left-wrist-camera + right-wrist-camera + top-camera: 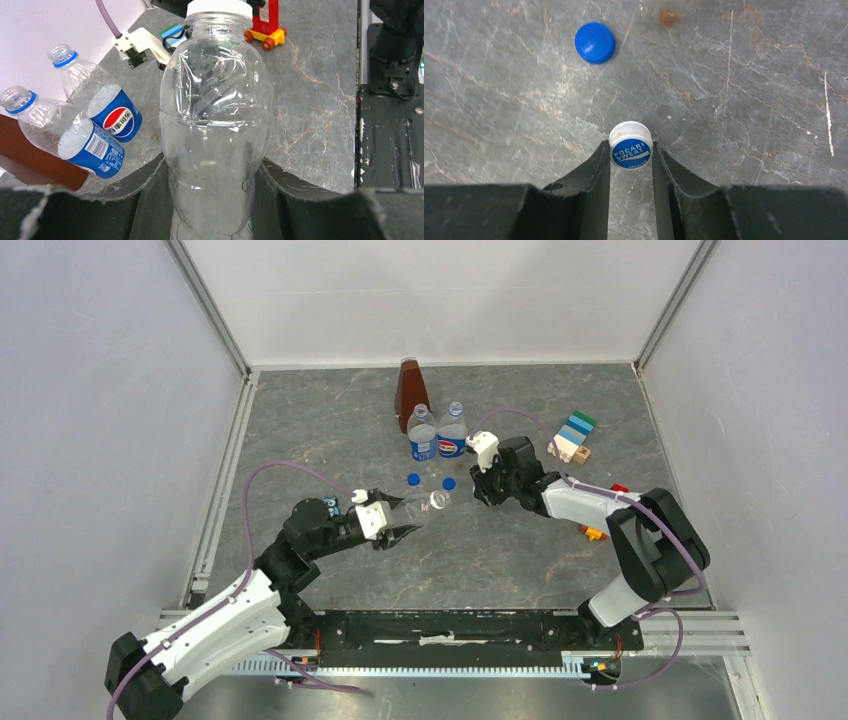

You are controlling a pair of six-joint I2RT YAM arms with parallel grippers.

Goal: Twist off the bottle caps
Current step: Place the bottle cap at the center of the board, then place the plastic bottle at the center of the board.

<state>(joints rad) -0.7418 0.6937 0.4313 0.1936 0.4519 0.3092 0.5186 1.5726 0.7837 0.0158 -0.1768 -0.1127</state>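
Bottles: 3 total, i.e. 2 blue-label bottles [423, 443] [452, 438] upper centre of top view, plus 1 plain bottle [215, 125]. Caps: 3, i.e. 2 blue caps [413, 479] [449, 483] and 1 white cap [631, 145] w/ blue mark. Also 1 brown pyramid [409, 390], 2 tools (left tool [411, 517], right tool [630, 150]); toy blocks [573, 437] at right, several, exact no. unclear.

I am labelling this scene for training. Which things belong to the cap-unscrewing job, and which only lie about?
Job: unlabelled bottle, held by left gripper; white cap, in right gripper; Pepsi bottle; second Pepsi bottle; blue cap; second blue cap.
Lying about: brown pyramid; coloured toy blocks; red-and-yellow toy.
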